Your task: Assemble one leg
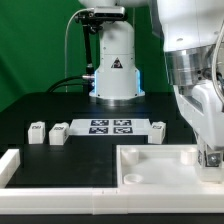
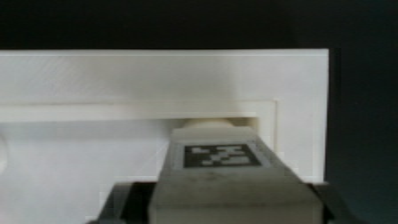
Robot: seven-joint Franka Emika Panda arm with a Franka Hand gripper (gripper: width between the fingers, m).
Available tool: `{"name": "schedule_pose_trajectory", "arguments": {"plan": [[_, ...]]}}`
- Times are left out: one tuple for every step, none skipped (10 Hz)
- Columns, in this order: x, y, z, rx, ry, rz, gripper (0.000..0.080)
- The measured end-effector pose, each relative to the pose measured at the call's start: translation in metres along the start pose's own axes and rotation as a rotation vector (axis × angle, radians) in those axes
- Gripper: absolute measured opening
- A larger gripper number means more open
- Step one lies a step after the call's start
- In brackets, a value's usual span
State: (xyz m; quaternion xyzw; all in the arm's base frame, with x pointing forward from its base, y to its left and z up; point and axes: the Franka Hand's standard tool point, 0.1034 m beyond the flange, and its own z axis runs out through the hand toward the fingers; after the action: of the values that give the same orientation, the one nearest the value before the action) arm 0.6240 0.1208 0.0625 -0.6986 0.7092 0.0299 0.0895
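Leg [image 2: 222,188] pinched between the jaws, black-and-white square marker tag [image 2: 217,155] on it, white panel [image 2: 107,85] just beyond

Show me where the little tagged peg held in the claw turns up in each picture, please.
Wrist view: the leg sits in the middle, tag facing the camera, held in the gripper, its far end at a recess in the panel.
Exterior view: it can be partly made out at the tip of the gripper, low at the exterior view's right.
Shared landmark: the panel, large, flat and white under the gripper.
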Motion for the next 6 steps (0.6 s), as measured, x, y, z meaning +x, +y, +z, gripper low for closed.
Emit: {"name": "schedule_pose_trajectory", "arguments": {"plan": [[-0.0002, 0.0, 0.0, 0.0, 0.0, 0.004, 0.029], [-0.0003, 0.0001, 0.0001, 0.0, -0.001, -0.062, 0.029], [-0.001, 0.0002, 0.0002, 0.0, -0.001, -0.073, 0.0548], [-0.0016, 0.0004, 0.0003, -0.001, -0.001, -0.113, 0.0548], [-0.0002, -0.0001, -0.0005, -0.009, 0.009, -0.353, 0.0618], [0.0041, -0.0039, -0.0023, -0.004, 0.007, -0.503, 0.064]]}}
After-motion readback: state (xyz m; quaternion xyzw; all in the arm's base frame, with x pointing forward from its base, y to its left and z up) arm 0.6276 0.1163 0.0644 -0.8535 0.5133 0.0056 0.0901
